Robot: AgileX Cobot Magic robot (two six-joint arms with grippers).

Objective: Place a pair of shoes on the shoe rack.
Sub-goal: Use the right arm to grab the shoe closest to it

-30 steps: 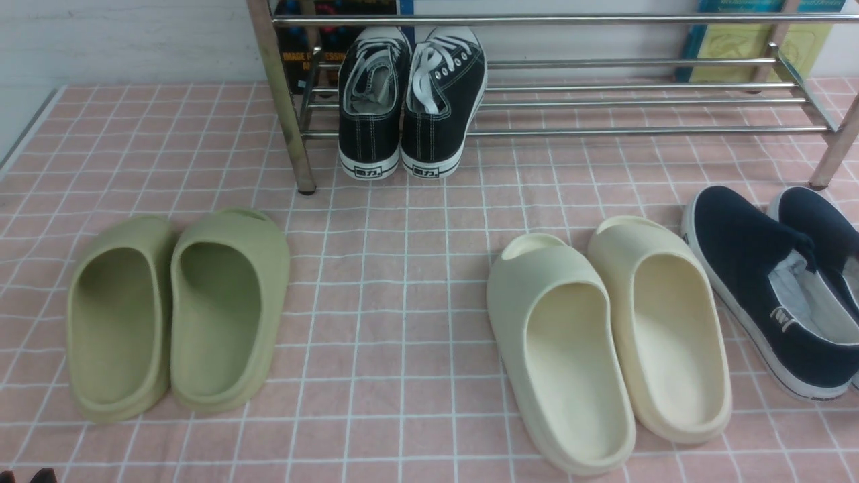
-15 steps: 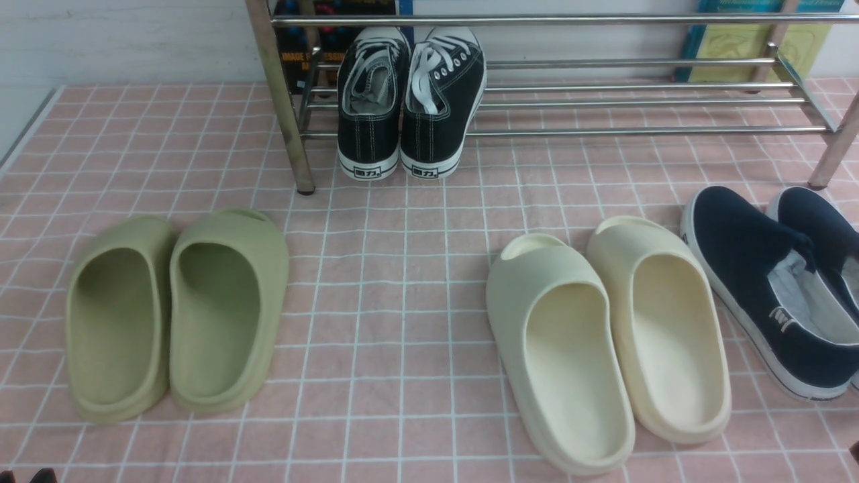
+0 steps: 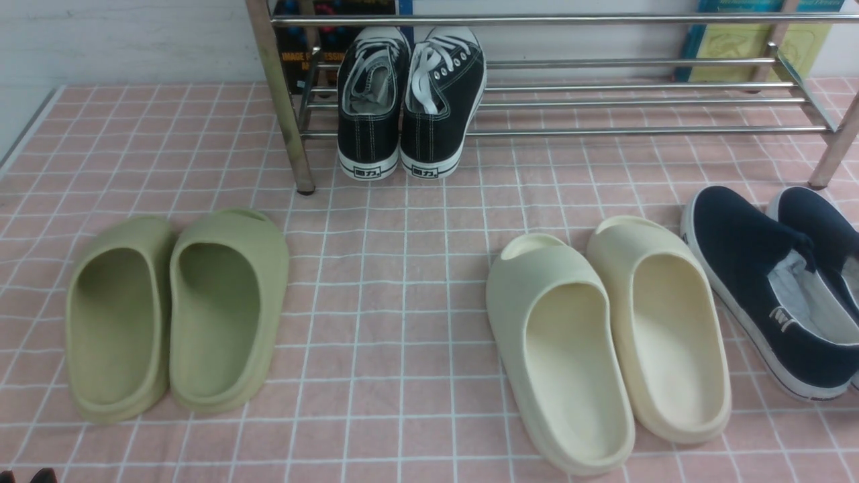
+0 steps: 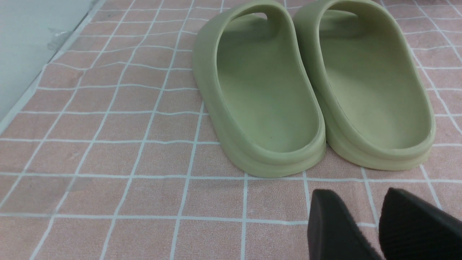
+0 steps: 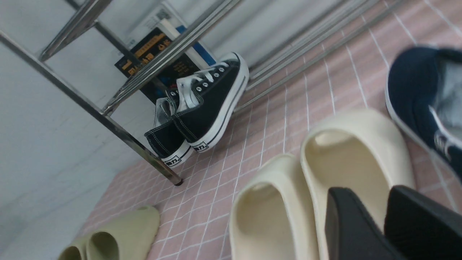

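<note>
Lying on the floor before the shoe rack's (image 3: 637, 130) right end, beside the cream slides (image 3: 564, 349), the pair of shoes (image 3: 751, 255) shows both shoes in the front view but one in the right wrist view, while the wrist views show the left gripper (image 4: 361, 195) and right gripper (image 5: 371, 191) with fingers narrowly parted, holding nothing.

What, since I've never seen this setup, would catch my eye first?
Probably the pair of black lace-up canvas sneakers, standing alone on the lower shelf of the shiny silver metal-tube shoe rack at the back. On the pink checked cloth in front lie green foam slides on the left, cream foam slides right of centre, and navy-blue canvas slip-on sneakers at the far right.
</note>
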